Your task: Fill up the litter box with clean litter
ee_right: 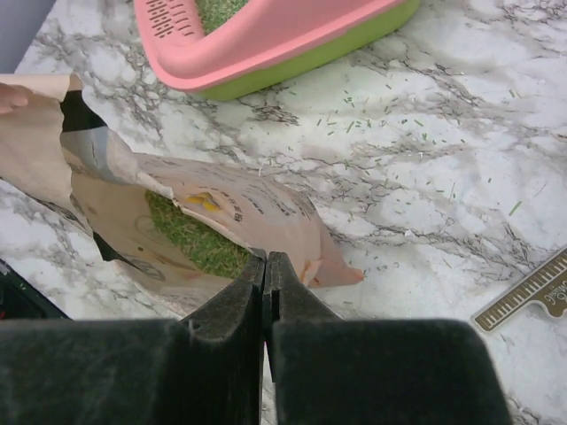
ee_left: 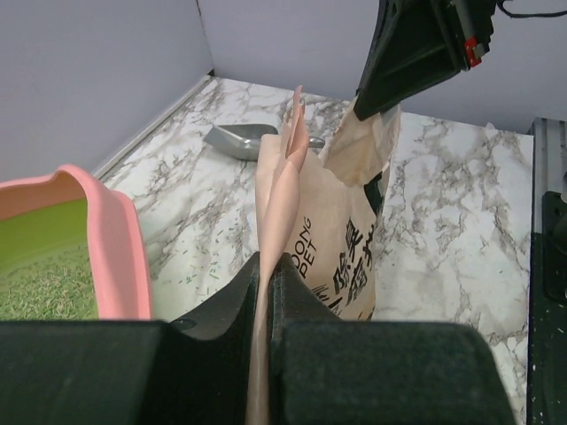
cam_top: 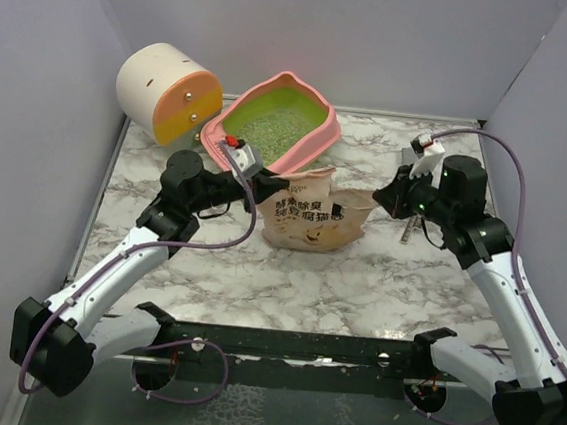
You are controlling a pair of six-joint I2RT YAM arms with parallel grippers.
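The pink litter box point(cam_top: 316, 135) with its lime-green inside stands at the back centre and holds a layer of pale green litter point(cam_top: 272, 126). The tan cat-print bag point(cam_top: 313, 220) stands upright in front of it, mouth open. My left gripper point(cam_top: 282, 184) is shut on the bag's left top edge point(ee_left: 266, 266). My right gripper point(cam_top: 377, 202) is shut on its right top edge point(ee_right: 266, 258). Green litter point(ee_right: 199, 235) shows inside the bag. The litter box's rim also shows in the left wrist view point(ee_left: 120, 239) and the right wrist view point(ee_right: 266, 35).
A cream-and-orange cylinder point(cam_top: 170, 91) lies at the back left beside the box. A grey metal scoop point(ee_left: 239, 139) lies on the marble behind the bag, near my right arm. Stray granules point(ee_right: 416, 133) are scattered on the table. Grey walls close in three sides.
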